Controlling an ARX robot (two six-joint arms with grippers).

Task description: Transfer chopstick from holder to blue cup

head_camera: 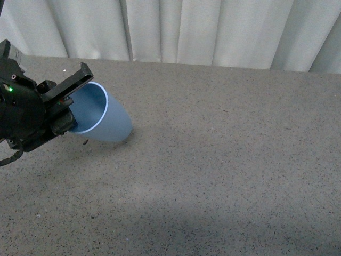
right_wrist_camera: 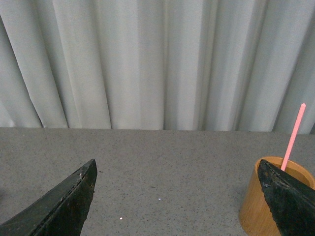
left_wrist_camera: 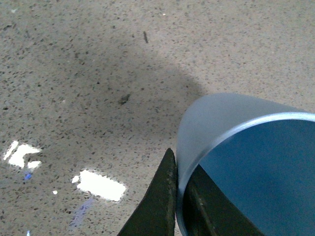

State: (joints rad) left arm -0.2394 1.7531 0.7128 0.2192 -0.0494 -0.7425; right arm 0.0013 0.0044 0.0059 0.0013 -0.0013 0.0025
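Observation:
My left gripper (head_camera: 66, 104) is shut on the rim of the blue cup (head_camera: 104, 117) at the left of the table, holding it tilted with its mouth toward me. In the left wrist view one finger lies outside the blue cup's (left_wrist_camera: 231, 128) wall and one inside, and my left gripper (left_wrist_camera: 178, 196) pinches the wall. My right gripper (right_wrist_camera: 179, 196) is open with nothing between its fingers. A single pink chopstick (right_wrist_camera: 293, 135) stands in a round wooden holder (right_wrist_camera: 256, 206), partly behind one right fingertip (right_wrist_camera: 285, 196). The holder and right gripper are out of the front view.
A grey speckled tabletop (head_camera: 213, 160) stretches across the front view, backed by a white pleated curtain (head_camera: 186, 29). Bright reflections (left_wrist_camera: 98, 184) lie on the surface below the left wrist.

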